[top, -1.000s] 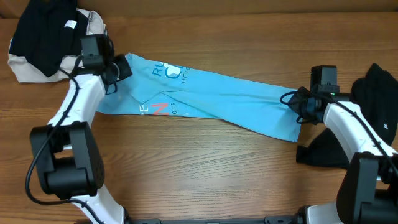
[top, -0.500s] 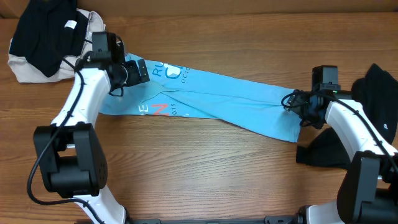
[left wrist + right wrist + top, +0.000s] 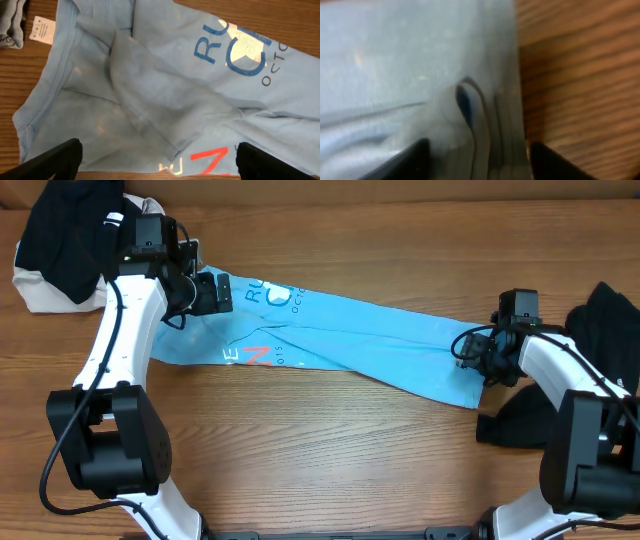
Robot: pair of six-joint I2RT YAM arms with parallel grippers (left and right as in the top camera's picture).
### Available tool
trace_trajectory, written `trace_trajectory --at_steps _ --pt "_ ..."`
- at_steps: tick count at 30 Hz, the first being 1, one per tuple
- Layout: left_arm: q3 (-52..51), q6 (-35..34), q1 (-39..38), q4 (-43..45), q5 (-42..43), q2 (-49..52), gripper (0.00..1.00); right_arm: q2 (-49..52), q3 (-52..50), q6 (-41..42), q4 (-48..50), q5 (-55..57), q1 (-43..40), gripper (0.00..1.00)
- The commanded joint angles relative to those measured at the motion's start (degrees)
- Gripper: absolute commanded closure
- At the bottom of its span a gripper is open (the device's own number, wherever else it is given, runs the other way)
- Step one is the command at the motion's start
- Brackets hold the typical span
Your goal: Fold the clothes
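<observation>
With the light blue T-shirt (image 3: 350,340) lying as a narrow band across mid-frame, left gripper (image 3: 218,292) spread wide over its upper-left collar end and right gripper (image 3: 468,348) parted astride the right hem, we judge lengthwise folding next: pinch an end, carry it across.
</observation>
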Motion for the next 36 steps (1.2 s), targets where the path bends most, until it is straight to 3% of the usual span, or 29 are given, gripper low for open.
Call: trace_trajectory --at_steps 1,7,10,11,13,16,29,36 --pt "1.2 1.5 0.3 -0.5 -1.9 -0.8 0.0 0.6 -0.1 -0.4 0.0 -2.3 -0.2 0.47" --pt "1.2 1.5 0.3 -0.9 -3.9 -0.8 0.0 0.6 -1.7 -0.4 1.8 -2.2 -0.2 0.67" --pt "1.2 1.5 0.3 -0.8 -3.9 -0.8 0.0 0.6 -2.7 -0.4 3.5 -2.0 -0.2 0.69" --pt "1.2 1.5 0.3 -0.8 -3.9 -0.8 0.0 0.6 -3.0 -0.4 4.0 -1.3 -0.2 0.65" --pt "1.2 1.5 0.3 -0.8 -3.9 -0.8 0.0 0.6 -3.4 -0.4 4.7 0.5 -0.2 0.37" --pt "1.1 1.5 0.3 -0.8 -3.9 -0.8 0.0 0.7 -3.5 -0.2 4.8 2.8 -0.6 0.25" --pt "1.0 1.5 0.3 -0.7 -3.9 -0.6 0.0 0.7 -4.9 -0.2 5.8 2.6 -1.7 0.25" --pt "0.7 0.7 0.3 -0.4 -3.9 -0.3 0.0 0.7 -4.2 -0.3 6.0 -0.5 -1.7 0.19"
